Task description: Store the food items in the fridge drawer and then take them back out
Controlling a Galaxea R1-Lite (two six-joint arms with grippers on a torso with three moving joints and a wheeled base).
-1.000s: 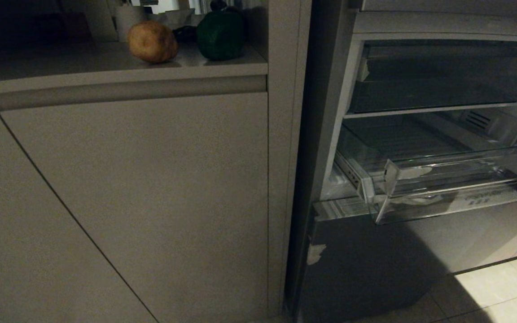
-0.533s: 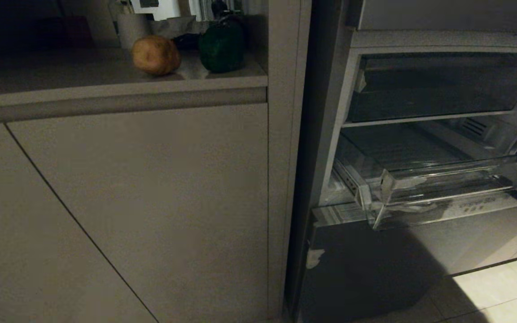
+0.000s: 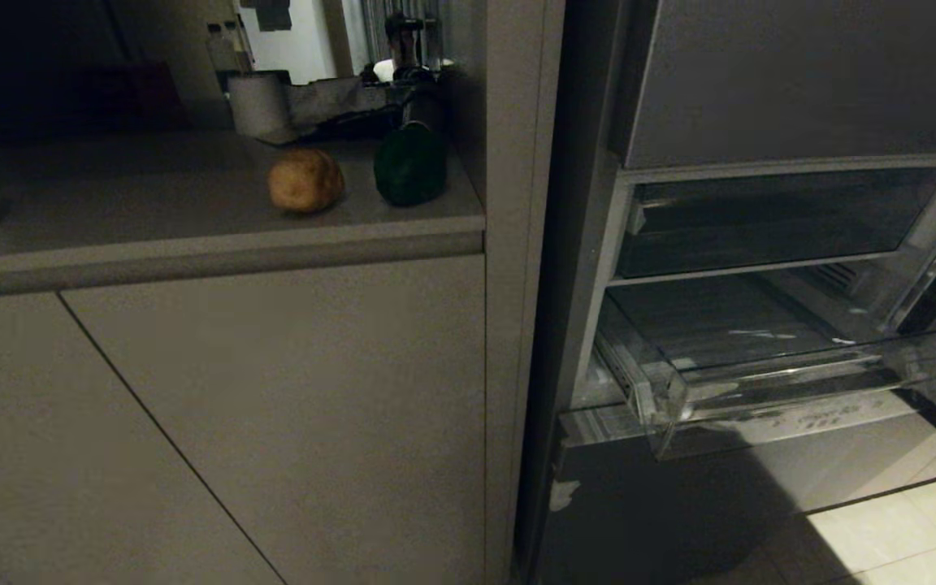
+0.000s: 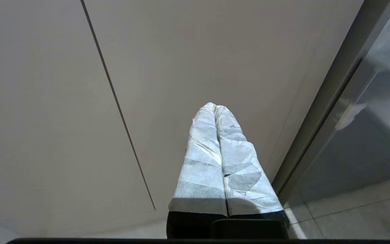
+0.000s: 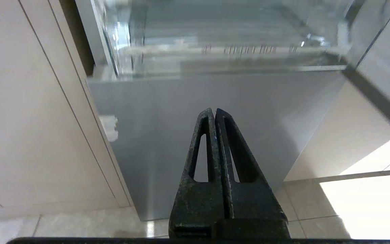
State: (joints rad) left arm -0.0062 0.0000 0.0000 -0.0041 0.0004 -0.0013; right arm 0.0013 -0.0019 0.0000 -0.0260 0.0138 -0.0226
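Note:
The food items lie side by side on the counter (image 3: 151,244) left of the fridge: a tan potato (image 3: 305,180) and a dark green bell pepper (image 3: 409,165). The fridge drawer (image 3: 667,394), a clear bin, stands pulled out and looks empty; it also shows in the right wrist view as the fridge drawer (image 5: 215,51). Neither arm appears in the head view. My left gripper (image 4: 215,106), its fingers wrapped in white tape, is shut on nothing in front of the cabinet door. Low before the grey lower fridge panel (image 5: 168,135), my right gripper (image 5: 214,110) is shut and holds nothing.
A white paper roll (image 3: 258,104) and a dark appliance (image 3: 405,41) stand at the back of the counter. Below the drawer is a grey panel with one tape scrap (image 3: 564,494); above it is a plain grey door panel (image 3: 801,73). Pale floor tiles (image 3: 907,528) lie at lower right.
The whole head view has slid downward, so the camera has risen: counter, food and drawer sit lower in the picture and more of the counter's back shows. Nothing itself moved.

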